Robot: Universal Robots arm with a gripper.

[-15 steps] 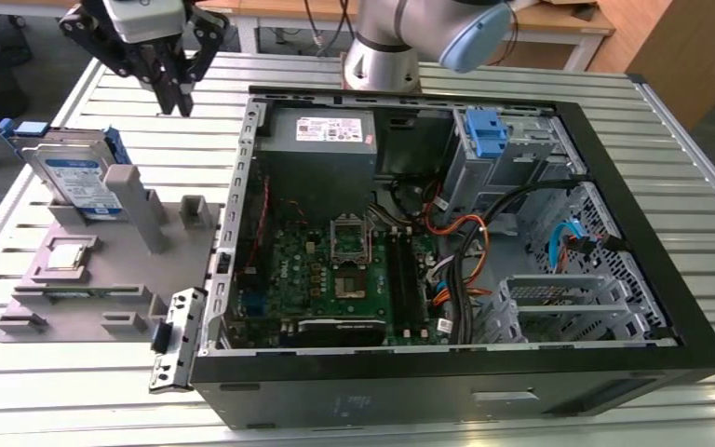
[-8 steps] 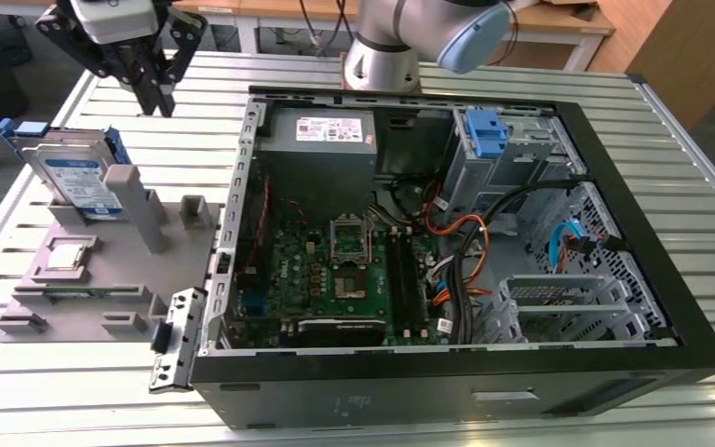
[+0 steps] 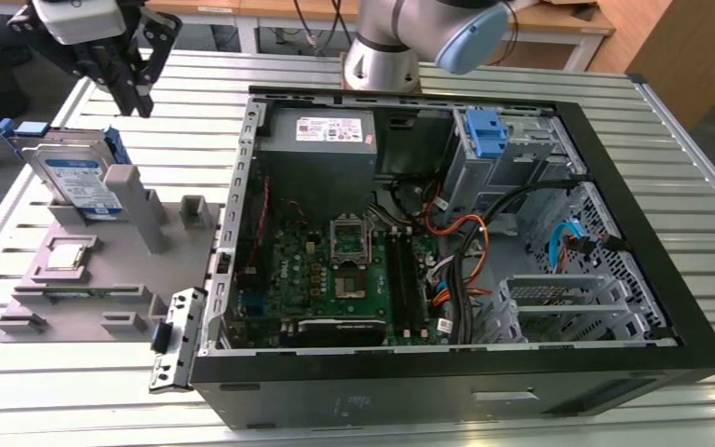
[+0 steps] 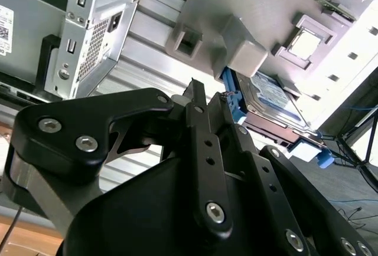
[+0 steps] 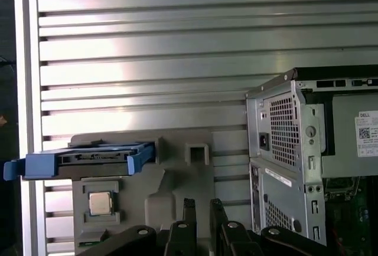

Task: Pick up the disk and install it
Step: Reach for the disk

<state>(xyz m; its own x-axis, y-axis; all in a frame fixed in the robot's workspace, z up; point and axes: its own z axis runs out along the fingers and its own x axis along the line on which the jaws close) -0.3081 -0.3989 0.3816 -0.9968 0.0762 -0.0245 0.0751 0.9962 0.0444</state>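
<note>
The disk (image 3: 78, 177) stands on edge in a slot of the grey fixture (image 3: 97, 289) at the exterior view's left, its white-and-blue label facing forward and its blue carrier frame around it. My gripper (image 3: 131, 98) hangs just above and behind it, fingers pointing down, slightly open with nothing between them and not touching the disk. In the first wrist view the disk (image 5: 88, 160) shows edge-on beyond my gripper (image 5: 202, 206). In the second wrist view the disk (image 4: 271, 94) lies just past my gripper (image 4: 209, 97).
The open computer case (image 3: 655, 233) lies on the slatted metal table (image 3: 332, 410), with a blue-latched drive cage (image 3: 488, 130) at its far corner. The fixture also holds a small processor chip (image 3: 70, 253) and upright posts (image 3: 146, 214). The arm's base (image 3: 383, 56) stands behind the case.
</note>
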